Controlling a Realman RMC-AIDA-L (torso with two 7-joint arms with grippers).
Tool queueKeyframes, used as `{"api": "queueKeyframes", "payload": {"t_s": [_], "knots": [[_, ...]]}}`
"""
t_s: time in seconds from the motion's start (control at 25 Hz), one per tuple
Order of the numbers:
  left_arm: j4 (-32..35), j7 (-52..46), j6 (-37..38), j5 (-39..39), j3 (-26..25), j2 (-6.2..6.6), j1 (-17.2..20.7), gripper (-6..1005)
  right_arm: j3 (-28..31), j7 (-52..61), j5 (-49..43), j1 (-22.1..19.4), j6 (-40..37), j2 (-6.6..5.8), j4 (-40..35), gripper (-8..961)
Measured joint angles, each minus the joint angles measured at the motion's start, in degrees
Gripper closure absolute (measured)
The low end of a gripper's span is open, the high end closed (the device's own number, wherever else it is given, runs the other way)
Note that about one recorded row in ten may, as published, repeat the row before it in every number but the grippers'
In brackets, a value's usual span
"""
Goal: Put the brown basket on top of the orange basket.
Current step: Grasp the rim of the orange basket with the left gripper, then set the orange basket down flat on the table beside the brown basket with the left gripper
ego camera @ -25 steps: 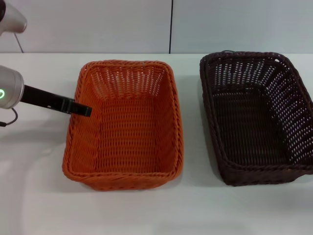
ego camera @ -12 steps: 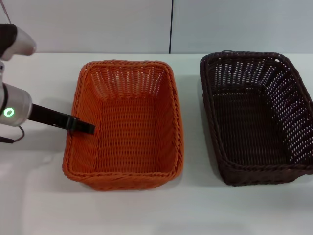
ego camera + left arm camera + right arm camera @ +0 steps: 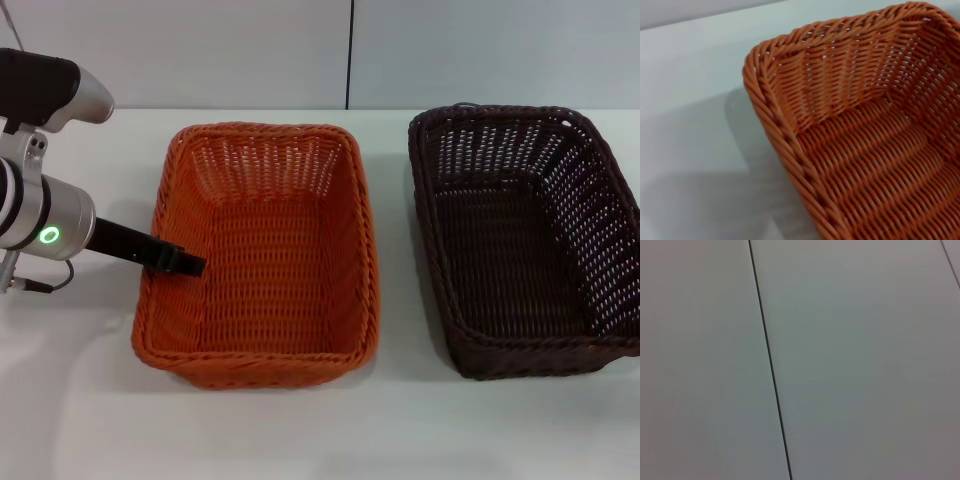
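Note:
The orange basket [image 3: 366, 250] stands on the white table, left of centre in the head view. The brown basket [image 3: 421, 215] stands beside it on the right, apart from it, reaching the picture's right edge. My left gripper [image 3: 186, 263] comes in from the left and reaches across the orange basket's left rim, its dark tip just inside the basket. The left wrist view shows a corner of the orange basket's braided rim [image 3: 786, 142] and its woven inside from close by. My right gripper is out of view; the right wrist view shows only a pale panelled surface.
The white table [image 3: 300, 430] runs in front of both baskets and to the left of the orange one. A pale wall with a dark vertical seam [image 3: 349, 55] stands behind the table.
My left arm has moved down at the orange basket's left rim. The orange basket has shifted slightly to the right. The brown basket has not moved.

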Motion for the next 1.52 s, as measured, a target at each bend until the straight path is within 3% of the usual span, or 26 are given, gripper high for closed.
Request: {"api": "queueKeyframes", "payload": {"t_s": [0.08, 0.28, 0.48, 0.88, 1.04, 1.36, 1.44, 1.52], "knots": [[0.10, 0.22, -0.19, 0.00, -0.04, 0.04, -0.02, 385, 0.00, 0.00, 0.01, 0.08, 0.68, 0.00, -0.02, 179], [0.94, 0.00, 1.43, -0.32, -0.53, 0.19, -0.74, 644, 0.09, -0.05, 0.26, 0.19, 1.60, 0.00, -0.61, 179], [2.14, -0.15, 2.59, -0.09, -0.62, 0.26, -1.23, 742, 1.26, 0.10, 0.37, -0.06, 1.24, 0.00, -0.92, 179], [3.69, 2.01, 2.74, 0.03, -2.01, 0.55, -1.18, 773, 1.55, 0.15, 0.38, -0.14, 1.45, 0.00, -0.94, 179], [8.50, 5.93, 7.10, 1.68, -2.40, 0.68, -0.36, 785, 1.46, 0.16, 0.25, -0.27, 1.46, 0.06, -0.94, 179], [8.97, 10.92, 10.91, 2.04, -2.04, 0.40, -1.30, 808, 1.50, 0.18, 0.37, -0.47, 1.50, 0.09, -0.85, 180], [8.67, 11.53, 10.45, 1.78, -0.92, 0.23, -1.39, 813, 1.49, 0.18, 0.39, -0.41, 1.53, 0.09, -0.79, 180], [8.37, 11.35, 8.28, 0.78, 5.06, -0.10, -1.45, 817, 1.49, 0.18, 0.39, -0.35, 1.53, 0.09, -0.75, 180]]}}
